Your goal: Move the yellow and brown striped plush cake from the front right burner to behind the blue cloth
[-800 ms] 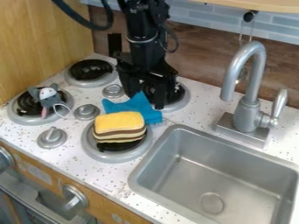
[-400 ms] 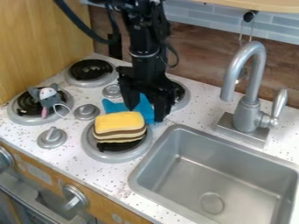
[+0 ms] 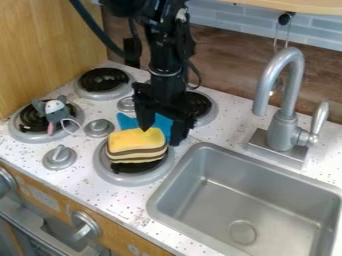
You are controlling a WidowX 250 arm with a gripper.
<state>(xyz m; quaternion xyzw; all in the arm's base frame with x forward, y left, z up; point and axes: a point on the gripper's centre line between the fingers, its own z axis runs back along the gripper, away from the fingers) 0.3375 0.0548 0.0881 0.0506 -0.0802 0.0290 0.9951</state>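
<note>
Because the sink (image 3: 284, 202) is the largest thing, the places are told from it. Beyond its far side, as the view shows, stands the silver faucet (image 3: 282, 131). To the left of the sink, near its upper left corner, the black gripper (image 3: 160, 136) hangs low with its fingers spread apart, and nothing appears to be clasped between them. Also left of the sink, near it, the layered toy cake (image 3: 137, 141) lies on a burner (image 3: 133, 179), its yellow top upward. Just behind the cake, and partly hidden by it and the gripper, is the blue cloth (image 3: 162, 123). Farther left from the sink, the grey toy mouse (image 3: 55, 111) rests on another burner.

The cake looks light and soft, so it would probably yield a little under pressure and not slip easily; its thick sides seem the good place to hold. The cloth is likely thin, limp and not fragile. A raised fold, pinched well away from the cake, should be safer than its flat edge.
</note>
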